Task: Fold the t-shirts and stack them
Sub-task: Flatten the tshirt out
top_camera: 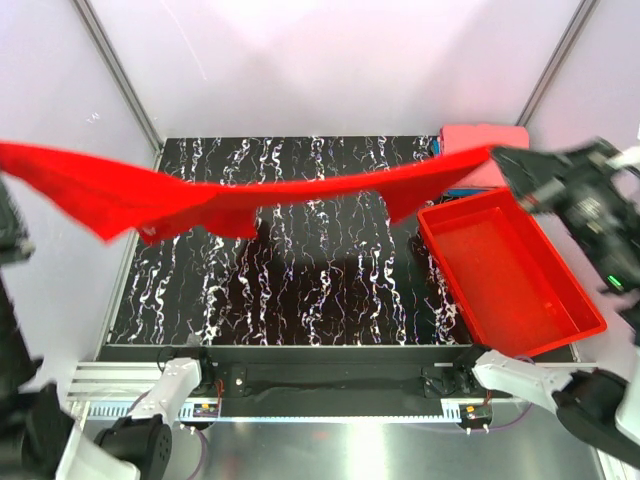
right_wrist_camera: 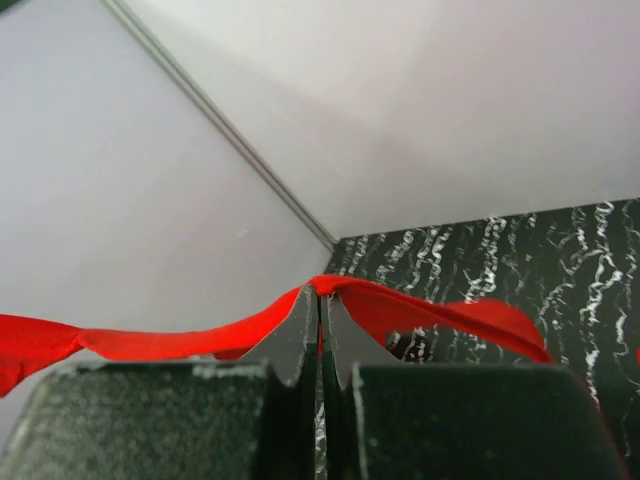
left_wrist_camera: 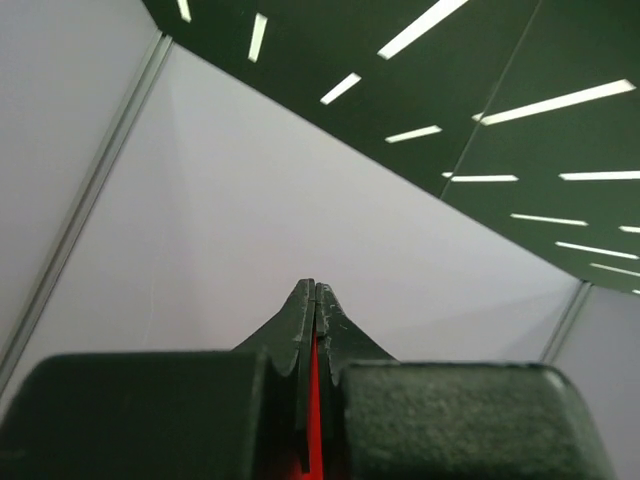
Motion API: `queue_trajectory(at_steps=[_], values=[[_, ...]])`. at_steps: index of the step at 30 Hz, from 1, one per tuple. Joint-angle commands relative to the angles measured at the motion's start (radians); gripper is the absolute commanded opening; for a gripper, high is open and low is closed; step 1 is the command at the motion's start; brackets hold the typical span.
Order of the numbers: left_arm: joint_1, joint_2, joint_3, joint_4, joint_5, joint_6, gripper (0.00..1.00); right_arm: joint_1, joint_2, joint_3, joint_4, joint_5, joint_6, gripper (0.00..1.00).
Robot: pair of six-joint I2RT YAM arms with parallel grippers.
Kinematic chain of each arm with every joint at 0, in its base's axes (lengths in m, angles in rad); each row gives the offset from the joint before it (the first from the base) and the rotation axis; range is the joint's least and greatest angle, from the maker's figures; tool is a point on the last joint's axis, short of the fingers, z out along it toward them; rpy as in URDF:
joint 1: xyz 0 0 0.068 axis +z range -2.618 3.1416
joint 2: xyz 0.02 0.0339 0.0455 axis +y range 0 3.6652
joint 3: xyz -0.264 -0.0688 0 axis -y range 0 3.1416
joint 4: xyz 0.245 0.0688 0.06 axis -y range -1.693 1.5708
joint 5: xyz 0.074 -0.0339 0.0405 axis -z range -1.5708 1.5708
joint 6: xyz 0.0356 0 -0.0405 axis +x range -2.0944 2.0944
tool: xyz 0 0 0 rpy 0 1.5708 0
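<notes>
A bright red t-shirt [top_camera: 240, 200] hangs stretched in the air above the black marbled table [top_camera: 300, 290], from the left edge of the top view to the back right. My right gripper [top_camera: 503, 160] is shut on its right end; the wrist view shows the cloth [right_wrist_camera: 430, 310] draped over the closed tips [right_wrist_camera: 320, 292]. My left gripper [left_wrist_camera: 316, 285] is shut with a strip of red cloth [left_wrist_camera: 316, 420] between its jaws; in the top view it lies past the left edge. A folded salmon-pink shirt [top_camera: 485, 138] lies at the back right, with blue cloth [top_camera: 438, 150] showing under it.
A rigid red plastic bin [top_camera: 560, 335] stands at the right of the table, just under my right arm [top_camera: 590, 210]. White walls and metal frame posts close in the back and sides. The arm bases [top_camera: 190, 385] sit at the near edge.
</notes>
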Motion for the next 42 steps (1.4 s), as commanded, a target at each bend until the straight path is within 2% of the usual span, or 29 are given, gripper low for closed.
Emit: queue_trajectory(at_steps=[1, 7, 12, 16, 19, 20, 22, 24, 25, 27, 29, 30, 32, 33, 35, 36, 37, 39, 42], values=[[0.001, -0.026, 0.036, 0.06, 0.037, -0.048, 0.0, 0.003, -0.091, -0.013, 0.006, -0.064, 0.049, 0.0], [0.0, -0.034, 0.119, 0.061, 0.161, -0.131, 0.0, 0.003, -0.202, -0.039, 0.036, -0.097, 0.137, 0.0], [0.001, 0.014, 0.148, 0.087, 0.186, -0.13, 0.0, 0.003, -0.172, 0.01, 0.077, -0.102, 0.175, 0.0], [0.001, 0.074, 0.091, 0.054, 0.16, -0.041, 0.0, 0.003, -0.046, 0.093, 0.056, -0.012, 0.126, 0.0], [0.001, 0.126, -0.016, 0.066, 0.109, 0.063, 0.0, 0.003, 0.075, 0.134, 0.051, 0.094, 0.059, 0.0], [0.001, 0.156, -0.033, 0.066, 0.063, 0.083, 0.0, 0.003, 0.124, 0.218, 0.036, 0.141, 0.008, 0.0], [0.001, 0.275, -0.013, 0.043, 0.042, 0.143, 0.0, 0.001, 0.289, 0.321, 0.002, 0.192, -0.045, 0.0], [0.001, 0.36, 0.062, 0.014, 0.037, 0.186, 0.0, 0.001, 0.385, 0.416, 0.005, 0.26, -0.136, 0.0], [0.001, 0.418, 0.068, 0.008, 0.041, 0.195, 0.0, -0.002, 0.449, 0.419, 0.024, 0.281, -0.156, 0.0], [0.001, 0.448, 0.015, 0.023, 0.054, 0.215, 0.0, -0.022, 0.48, 0.34, 0.059, 0.28, -0.17, 0.0], [0.001, 0.454, -0.066, 0.089, 0.077, 0.225, 0.0, -0.066, 0.467, 0.219, 0.158, 0.208, -0.132, 0.0], [0.001, 0.45, -0.178, 0.122, 0.081, 0.231, 0.0, -0.078, 0.453, 0.07, 0.204, 0.184, -0.116, 0.0], [0.0, 0.438, -0.293, 0.231, 0.075, 0.237, 0.0, -0.118, 0.424, -0.138, 0.341, 0.127, -0.071, 0.0], [0.001, 0.437, -0.403, 0.264, 0.069, 0.24, 0.0, -0.133, 0.424, -0.197, 0.376, 0.119, -0.046, 0.0], [0.001, 0.45, -0.5, 0.339, 0.052, 0.245, 0.0, -0.184, 0.438, -0.312, 0.491, 0.084, 0.026, 0.0], [0.001, 0.476, -0.591, 0.365, 0.029, 0.251, 0.0, -0.201, 0.448, -0.425, 0.543, 0.062, 0.045, 0.0], [0.001, 0.494, -0.629, 0.417, 0.019, 0.257, 0.0, -0.215, 0.489, -0.465, 0.632, 0.041, 0.06, 0.0], [0.003, 0.549, -0.698, 0.462, -0.003, 0.275, 0.0, -0.261, 0.561, -0.515, 0.695, -0.023, 0.092, 0.0], [0.003, 0.702, -0.662, 0.485, 0.006, 0.283, 0.0, -0.311, 0.736, -0.49, 0.848, -0.155, 0.108, 0.0]])
